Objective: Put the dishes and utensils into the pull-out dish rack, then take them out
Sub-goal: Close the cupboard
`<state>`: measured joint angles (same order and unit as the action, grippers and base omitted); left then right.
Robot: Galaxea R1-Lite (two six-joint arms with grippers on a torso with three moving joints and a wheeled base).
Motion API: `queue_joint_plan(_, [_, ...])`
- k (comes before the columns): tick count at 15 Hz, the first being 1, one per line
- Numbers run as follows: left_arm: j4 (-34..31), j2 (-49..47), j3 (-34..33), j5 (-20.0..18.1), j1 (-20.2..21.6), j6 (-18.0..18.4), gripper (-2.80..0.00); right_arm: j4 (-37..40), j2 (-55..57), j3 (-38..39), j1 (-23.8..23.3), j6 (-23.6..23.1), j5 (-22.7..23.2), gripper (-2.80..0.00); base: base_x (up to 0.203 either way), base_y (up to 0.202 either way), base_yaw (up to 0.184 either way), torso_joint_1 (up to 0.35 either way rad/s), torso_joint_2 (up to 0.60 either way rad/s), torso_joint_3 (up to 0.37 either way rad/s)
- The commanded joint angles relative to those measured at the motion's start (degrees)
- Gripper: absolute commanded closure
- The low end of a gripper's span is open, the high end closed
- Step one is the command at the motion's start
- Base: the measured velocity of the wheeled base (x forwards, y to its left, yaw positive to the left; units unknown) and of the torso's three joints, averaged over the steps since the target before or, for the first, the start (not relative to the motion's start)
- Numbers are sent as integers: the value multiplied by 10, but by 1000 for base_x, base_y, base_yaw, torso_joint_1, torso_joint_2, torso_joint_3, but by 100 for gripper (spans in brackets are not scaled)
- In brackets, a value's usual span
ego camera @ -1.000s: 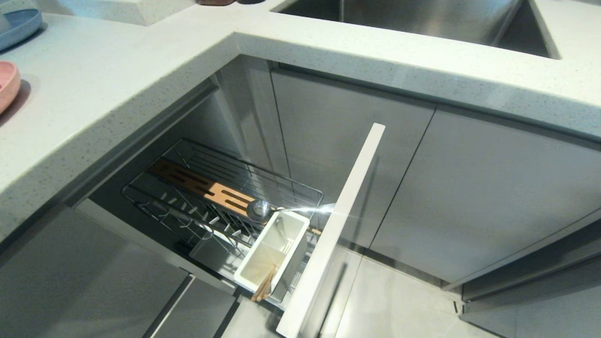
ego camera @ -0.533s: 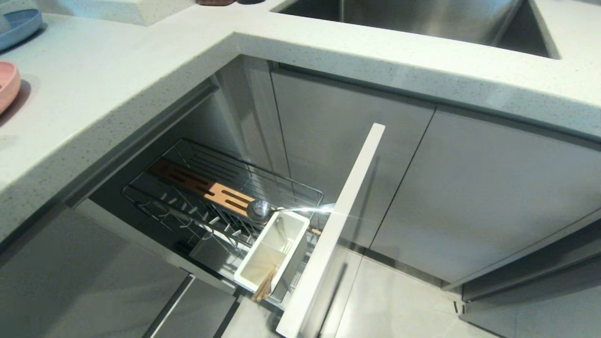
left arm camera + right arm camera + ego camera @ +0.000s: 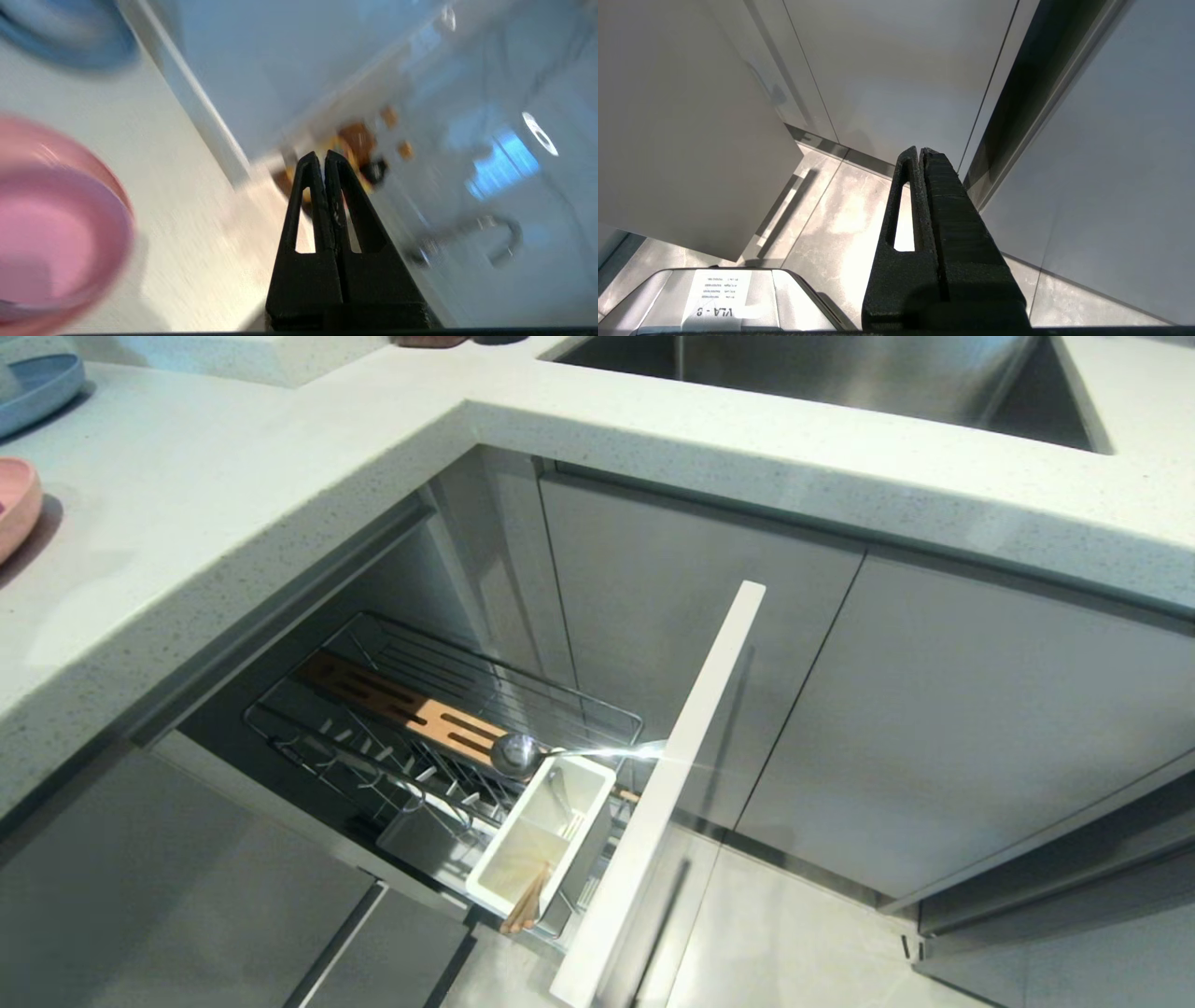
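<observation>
far left of the head view, the pink bowl [image 3: 17, 504] is parked on the countertop [image 3: 233, 504], cut off by the frame edge, with a blue dish [image 3: 37, 387] sat behind it. in the left wrist view the left gripper [image 3: 323, 157] is seen pressed together with nothing pinched in it, held over the counter, the bowl [image 3: 56, 224] being just off to one side and not touched. moving right, the pull-out dish rack [image 3: 439, 747] is found slid out below the counter: the slotted wooden board [image 3: 401, 709] is laid along it, and the white utensil caddy [image 3: 546, 835] is set at the near end against the open drawer front [image 3: 667, 784]. the chopsticks [image 3: 527, 901] are stood in the caddy. the sink [image 3: 822, 373] is cut into the counter top right. the right gripper [image 3: 920, 154] is also seen closed and empty, hung low over the floor tiles [image 3: 840, 224] by the cabinet doors [image 3: 896, 74].
</observation>
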<state>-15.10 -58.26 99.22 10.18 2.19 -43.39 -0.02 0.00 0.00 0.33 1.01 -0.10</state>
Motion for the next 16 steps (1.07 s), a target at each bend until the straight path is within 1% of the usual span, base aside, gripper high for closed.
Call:
queue_joint_plan(1, [-18, -54, 17, 6, -84, -9, 0, 0, 0, 1, 0, 0, -1, 0, 0, 0, 0, 0, 0, 0])
queue_joint_plan(3, [-25, -83, 21, 9, -169, -11, 0, 0, 0, 1, 0, 0, 0, 0, 0, 0, 0, 0, 0, 0])
queue_joint_plan(6, [-28, -122, 23, 0, -313, -8, 0, 0, 0, 1, 0, 0, 0, 0, 0, 0, 0, 0, 0, 0])
queue_joint_plan(8, [-28, -153, 24, -2, -396, 13, 0, 0, 0, 1, 0, 0, 0, 0, 0, 0, 0, 0, 0, 0])
queue_joint_plan(10, [-32, -177, 21, 2, -464, 42, 0, -1, 0, 1, 0, 0, 0, 0, 0, 0, 0, 0, 0, 0])
queue_joint_plan(11, [-37, -188, 16, 11, -501, 57, 0, -1, 0, 1, 0, 0, 0, 0, 0, 0, 0, 0, 0, 0])
queue_joint_plan(12, [-43, -200, 10, 28, -536, 67, 0, 0, 0, 1, 0, 0, 0, 0, 0, 0, 0, 0, 0, 0])
queue_joint_plan(14, [-63, -230, -5, 72, -595, 83, 0, -1, 0, 1, 0, 0, -1, 0, 0, 0, 0, 0, 0, 0])
queue_joint_plan(15, [-81, -245, -18, 90, -618, 95, 0, 0, 0, 1, 0, 0, 0, 0, 0, 0, 0, 0, 0, 0])
queue_joint_plan(16, [-98, -254, -28, 96, -631, 99, 0, 0, 0, 1, 0, 0, 0, 0, 0, 0, 0, 0, 0, 0])
